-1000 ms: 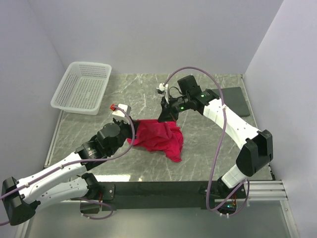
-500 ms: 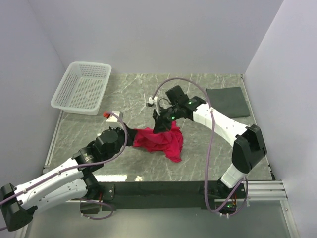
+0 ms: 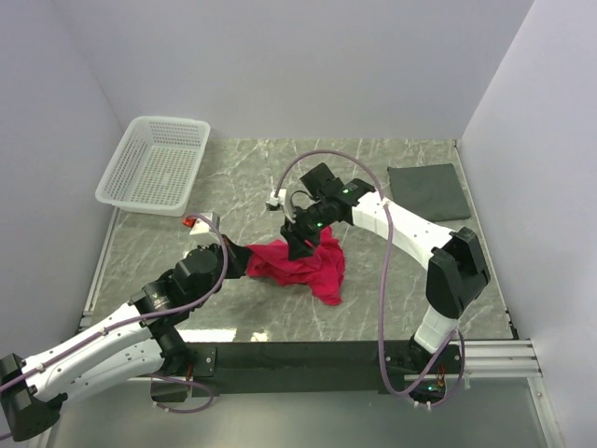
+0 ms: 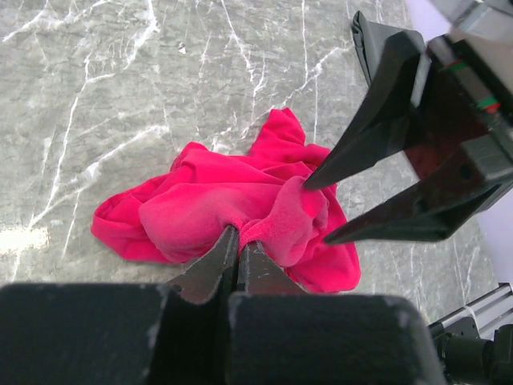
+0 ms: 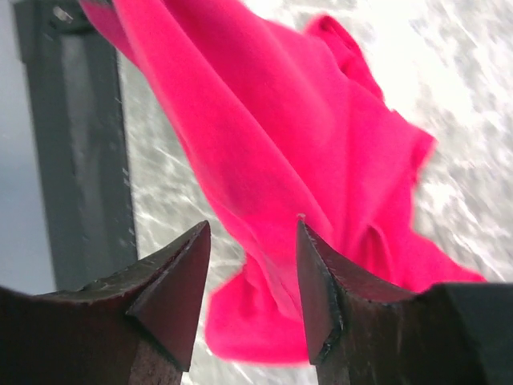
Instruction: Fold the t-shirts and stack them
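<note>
Early stage: t-shirt lies bunched mid-table, no fold or stack yet.
L gripper is clamped on the shirt's 9 o'clock edge. R gripper has jaws apart around a raised ridge at 12 o'clock, nothing gripped. Spreading flat prob. comes first, all folds left. Bare table at 12 & 3. Basket at 10 and dark pad at 2 are well apart; front edge near at 6.
</note>
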`<state>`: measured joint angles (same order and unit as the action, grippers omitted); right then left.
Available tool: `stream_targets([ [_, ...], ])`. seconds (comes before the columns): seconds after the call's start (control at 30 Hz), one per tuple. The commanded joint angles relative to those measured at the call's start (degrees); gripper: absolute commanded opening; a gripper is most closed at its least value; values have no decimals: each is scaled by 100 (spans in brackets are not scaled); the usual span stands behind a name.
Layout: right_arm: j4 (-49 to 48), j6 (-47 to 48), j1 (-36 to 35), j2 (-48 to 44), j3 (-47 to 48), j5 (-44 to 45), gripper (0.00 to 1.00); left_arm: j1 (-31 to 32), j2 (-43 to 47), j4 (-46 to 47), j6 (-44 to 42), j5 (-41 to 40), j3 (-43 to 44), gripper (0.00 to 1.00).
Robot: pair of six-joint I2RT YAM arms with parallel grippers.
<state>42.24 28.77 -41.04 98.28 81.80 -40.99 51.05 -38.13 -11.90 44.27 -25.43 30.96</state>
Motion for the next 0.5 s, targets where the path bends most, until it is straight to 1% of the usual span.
stream_targets([
  [0.0,443,681,210,-318,196,206,54,-25,-54,135,29,-111,50,1],
  [0.13,408,1033,473,-301,135,197,55,-16,-89,179,-32,-67,59,1],
  [0.27,302,1657,571,-204,-6,101,55,-25,-81,171,-111,-76,86,1],
  [0.47,531,1781,518,-28,64,-154,55,-25,-19,188,-94,-85,59,0],
])
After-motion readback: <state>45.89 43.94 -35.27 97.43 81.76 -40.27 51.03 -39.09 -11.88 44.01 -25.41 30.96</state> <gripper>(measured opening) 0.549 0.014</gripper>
